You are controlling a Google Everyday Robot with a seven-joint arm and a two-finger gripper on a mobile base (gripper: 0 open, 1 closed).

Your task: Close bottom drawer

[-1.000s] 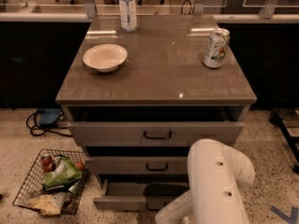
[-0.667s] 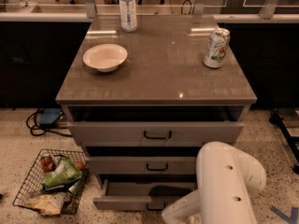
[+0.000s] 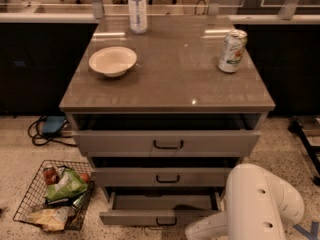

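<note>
The bottom drawer [image 3: 135, 217] is the lowest of three grey-beige drawers in the cabinet. It is pulled out, showing its plain grey tray [image 3: 160, 202] and a small black bar handle [image 3: 166, 222] at the frame's lower edge. My white arm [image 3: 260, 206] fills the lower right corner, in front of the drawer's right end. A white part of it reaches left to just beside the drawer front. The gripper itself is out of view below the frame.
The top drawer [image 3: 167, 143] and middle drawer [image 3: 165, 176] also stand slightly out. On the countertop [image 3: 175, 84] are a white bowl [image 3: 112, 60], a water bottle [image 3: 137, 7] and a can [image 3: 232, 50]. A wire basket [image 3: 52, 194] of snacks sits on the floor at left.
My white arm has shifted to the right across the lower frame. The bottom drawer stays pulled out about as far as before.
</note>
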